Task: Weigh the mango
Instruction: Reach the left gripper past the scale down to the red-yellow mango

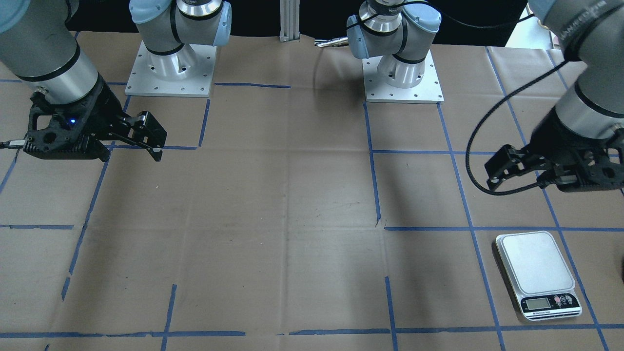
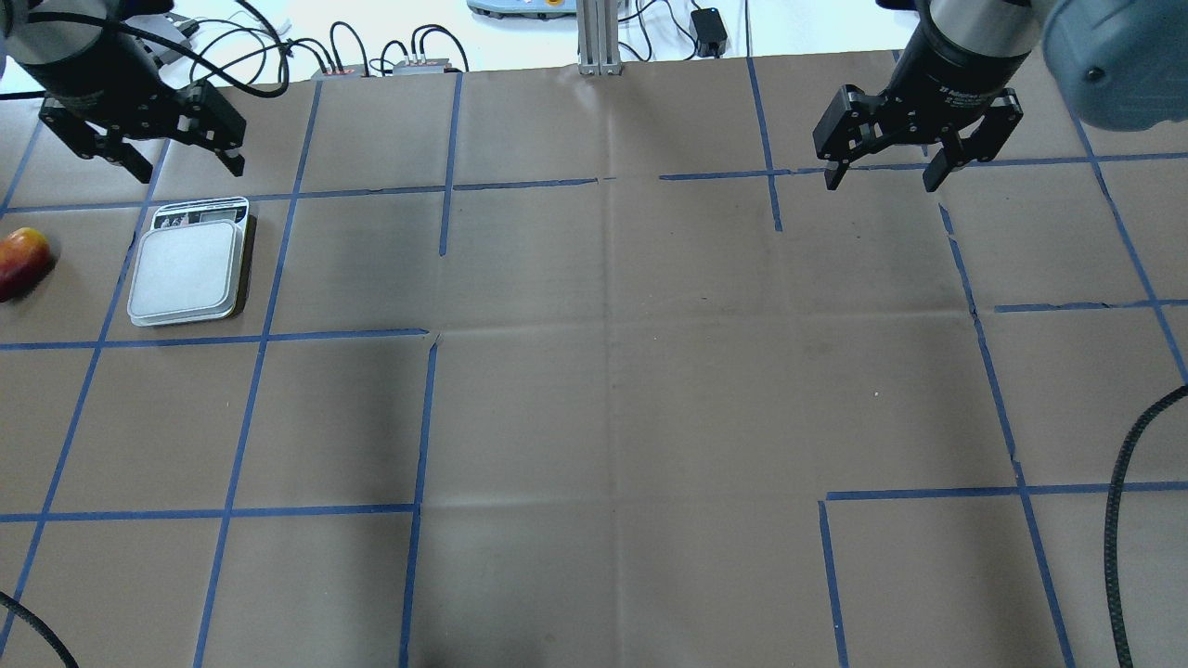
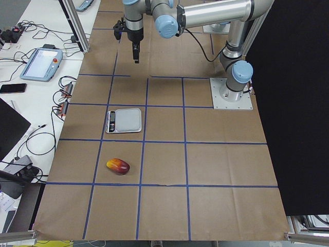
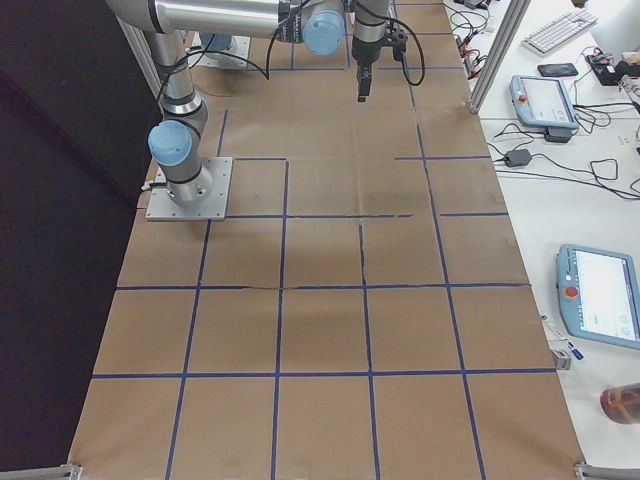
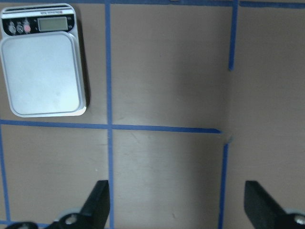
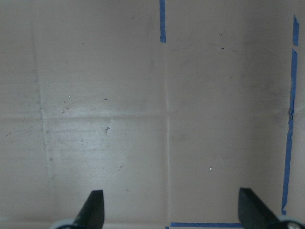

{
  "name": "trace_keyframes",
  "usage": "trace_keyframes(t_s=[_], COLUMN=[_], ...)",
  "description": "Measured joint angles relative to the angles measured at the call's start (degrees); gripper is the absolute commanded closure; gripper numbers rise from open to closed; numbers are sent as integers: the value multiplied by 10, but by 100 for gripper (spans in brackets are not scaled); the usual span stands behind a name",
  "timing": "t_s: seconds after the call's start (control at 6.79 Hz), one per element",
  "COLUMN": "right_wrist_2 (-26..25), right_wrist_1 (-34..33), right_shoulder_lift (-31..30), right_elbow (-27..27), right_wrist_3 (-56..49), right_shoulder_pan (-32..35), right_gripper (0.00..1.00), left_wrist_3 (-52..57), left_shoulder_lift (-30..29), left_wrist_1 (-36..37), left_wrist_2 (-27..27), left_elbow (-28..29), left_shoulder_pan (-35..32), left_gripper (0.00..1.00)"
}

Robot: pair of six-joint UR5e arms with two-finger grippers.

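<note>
The mango [image 2: 22,262], red with a yellow end, lies on the paper-covered table at the far left edge of the overhead view. It also shows in the exterior left view [image 3: 118,166]. The scale [image 2: 190,269] stands just right of it with its platform bare; it also shows in the front view [image 1: 537,274] and the left wrist view [image 5: 43,71]. My left gripper [image 2: 192,173] [image 5: 176,210] hangs open and empty, high above the table just beyond the scale. My right gripper [image 2: 882,181] hangs open and empty over bare table far to the right [image 6: 174,212].
Blue tape lines [image 2: 422,417] divide the brown paper into squares. The two arm base plates [image 1: 170,73] [image 1: 402,75] stand at the robot's edge. Cables and boxes [image 2: 371,56] lie along the far edge, and teach pendants [image 4: 545,95] lie on the side bench.
</note>
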Motion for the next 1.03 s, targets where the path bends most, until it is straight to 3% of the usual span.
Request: trace_keyframes(t_s=[0.59, 1.03], right_wrist_2=[0, 0], right_wrist_1=[0, 0], right_shoulder_lift=[0, 0], right_elbow=[0, 0], right_wrist_3=[0, 0], right_shoulder_pan=[0, 0], right_gripper=[0, 0], left_wrist_3=[62, 69], left_shoulder_lift=[-103, -147], left_wrist_1=[23, 25], left_wrist_2=[-5, -24], left_elbow=[79, 110], left_shoulder_pan=[113, 146], left_gripper=[0, 0])
